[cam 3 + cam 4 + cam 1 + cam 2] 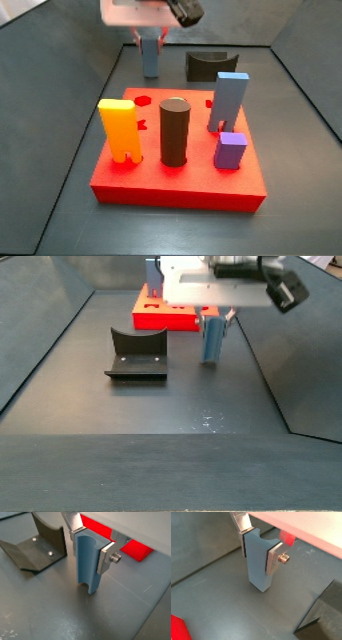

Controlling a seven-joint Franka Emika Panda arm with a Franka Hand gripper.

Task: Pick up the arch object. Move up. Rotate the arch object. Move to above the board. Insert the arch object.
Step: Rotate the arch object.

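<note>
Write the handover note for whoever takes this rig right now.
Gripper: shut on the arch object, a blue-grey block held upright with the notch at its lower end. It is over the floor beside the fixture, clear of the board.
Done: the grasp. Whether the piece has left the floor cannot be told.
Left: let go of the piece, grasp it again, carry it above the board, insert it.

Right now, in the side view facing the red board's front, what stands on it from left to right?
Tall yellow block with a notched foot → dark brown cylinder → tall light-blue block; the short purple block overlaps it, so omitted. Beyond the thick red board, the gripper holds a blue-grey arch object.
</note>
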